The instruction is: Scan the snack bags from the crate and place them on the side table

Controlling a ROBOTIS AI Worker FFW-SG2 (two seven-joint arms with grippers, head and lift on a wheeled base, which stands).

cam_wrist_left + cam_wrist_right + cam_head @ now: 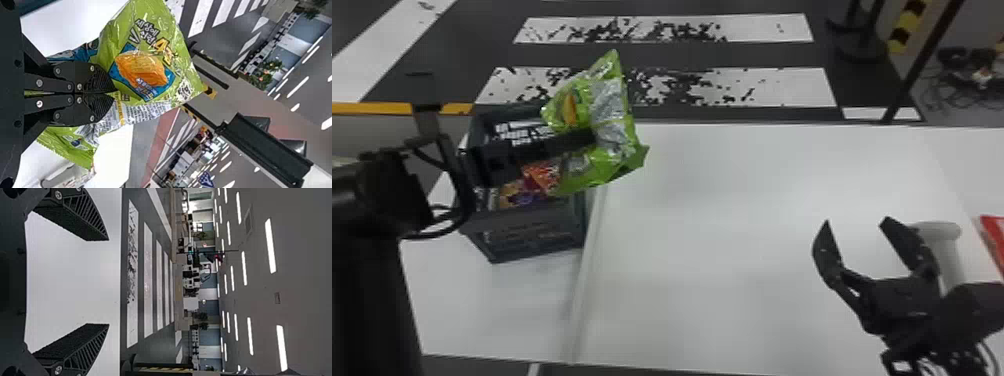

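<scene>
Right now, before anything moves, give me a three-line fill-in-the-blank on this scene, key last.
The left gripper holds a snack bag that is mainly ____ and silver.
The right gripper is not closed but ____.
Of the two grippers, the crate is nearer the ____ one.
Missing words: green; open; left.

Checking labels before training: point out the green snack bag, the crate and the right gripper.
Green snack bag (610, 102), head view: silvery patch, upper part.
Crate (537, 234), head view: dark near wall.
Right gripper (857, 221), head view: midway between its open fingertips.

Snack bags (516, 196) in crate (534, 227)
</scene>
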